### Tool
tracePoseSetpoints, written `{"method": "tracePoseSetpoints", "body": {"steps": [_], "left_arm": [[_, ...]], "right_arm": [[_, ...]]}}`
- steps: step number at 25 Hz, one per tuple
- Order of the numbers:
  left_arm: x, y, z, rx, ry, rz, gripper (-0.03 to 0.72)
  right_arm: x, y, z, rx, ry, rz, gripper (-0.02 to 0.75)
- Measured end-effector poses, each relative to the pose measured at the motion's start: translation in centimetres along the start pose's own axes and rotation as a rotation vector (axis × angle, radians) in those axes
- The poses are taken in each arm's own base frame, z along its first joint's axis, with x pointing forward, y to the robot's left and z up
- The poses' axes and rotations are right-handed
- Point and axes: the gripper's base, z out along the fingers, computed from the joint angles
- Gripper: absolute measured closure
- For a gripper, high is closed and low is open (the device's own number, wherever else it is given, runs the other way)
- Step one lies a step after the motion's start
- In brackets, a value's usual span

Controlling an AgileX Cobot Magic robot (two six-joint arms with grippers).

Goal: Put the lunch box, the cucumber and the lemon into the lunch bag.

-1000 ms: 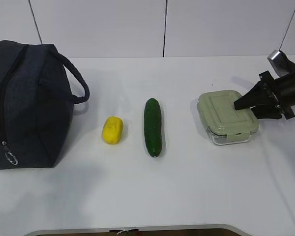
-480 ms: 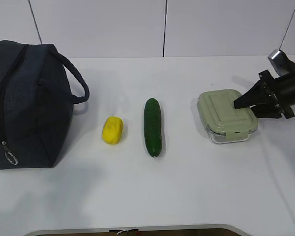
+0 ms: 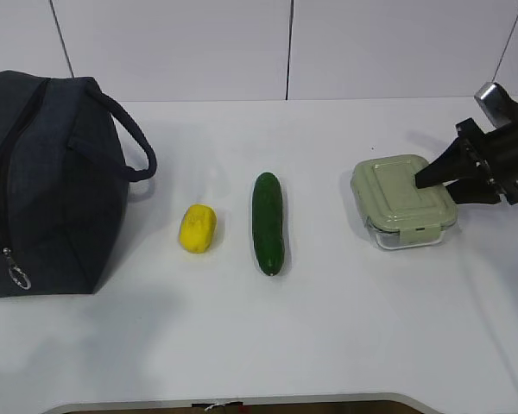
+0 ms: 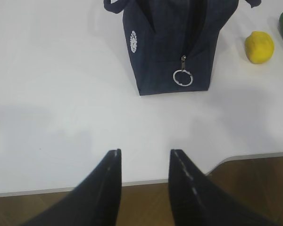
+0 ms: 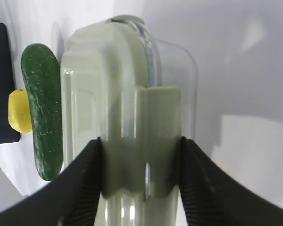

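Lunch box (image 3: 405, 201): a clear glass container with a pale sage-green ribbed lid and rounded corners, sitting at the right of the white worktop (image 3: 328, 328).
Cucumber (image 3: 268, 222): dark green and straight, lying near the middle, its length running from near to far.
Lemon (image 3: 198, 228): small, bright yellow, lying just left of the cucumber and apart from it.
Lunch bag (image 3: 47, 181): dark navy fabric, standing at the far left, zipper running along its top with a metal ring pull (image 4: 182, 77) hanging at the near end; 1 loop handle is arching toward the lemon.
Right claw (image 5: 140, 155): reaching in low from the right edge, its 2 black fingers (image 5: 85, 183) pressing on either side of the lunch box's lid latch, gripping the box at its right end.
Left claw (image 4: 144, 162): hovering above the near edge of the worktop, pointing toward the bag, its fingers partly apart and holding nothing.
Bag contents: cannot tell, since the interior is hidden.
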Motion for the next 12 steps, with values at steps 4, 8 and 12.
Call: {"method": "tracePoseSetpoints", "body": {"steps": [4,8,12], "left_arm": [[0.0,0.0,0.0,0.0,0.0,0.0,0.446],[0.0,0.0,0.0,0.0,0.0,0.0,0.446],[0.0,0.0,0.0,0.0,0.0,0.0,0.446]], "right_arm": [[0.02,0.19,-0.32,0.021,0.0,-0.008,0.37],[0.0,0.18,-0.32,0.022,-0.001,-0.005,0.37],[0.0,0.18,-0.32,0.022,-0.002,-0.004,0.37]]}}
